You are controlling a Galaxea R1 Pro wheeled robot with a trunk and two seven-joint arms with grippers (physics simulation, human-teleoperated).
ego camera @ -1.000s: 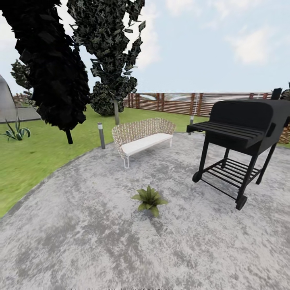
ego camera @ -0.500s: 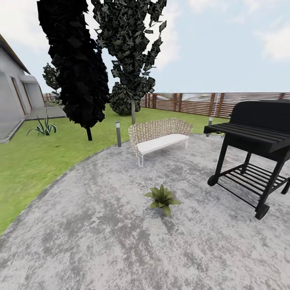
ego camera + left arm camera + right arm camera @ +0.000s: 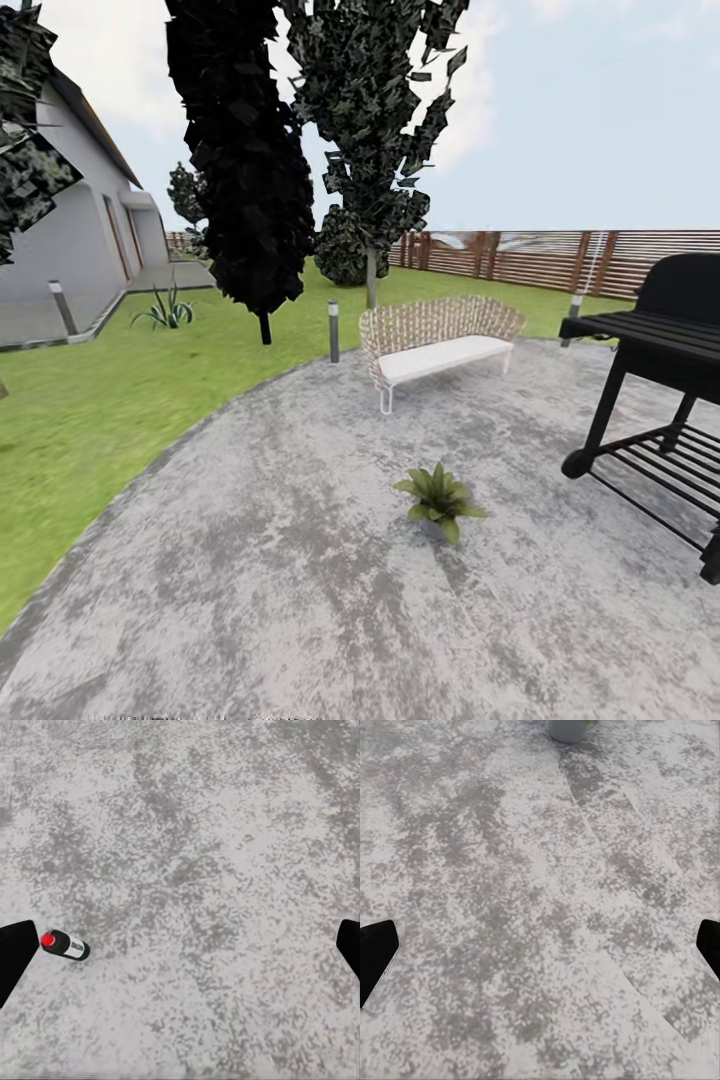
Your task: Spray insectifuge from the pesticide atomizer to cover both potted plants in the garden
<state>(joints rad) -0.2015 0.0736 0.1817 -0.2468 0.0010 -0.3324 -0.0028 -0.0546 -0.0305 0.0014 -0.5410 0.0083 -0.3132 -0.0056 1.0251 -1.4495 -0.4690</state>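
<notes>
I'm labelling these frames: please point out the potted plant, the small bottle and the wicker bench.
potted plant (image 3: pixel 439 495), head view, leaf rosette.
small bottle (image 3: pixel 67 945), left wrist view, dark body.
wicker bench (image 3: pixel 440 357), head view, white seat.

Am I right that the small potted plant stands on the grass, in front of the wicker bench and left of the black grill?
Not quite: the head view shows the potted plant standing on the grey paved patio, not the grass. It is indeed in front of the wicker bench and left of the black grill.
</notes>
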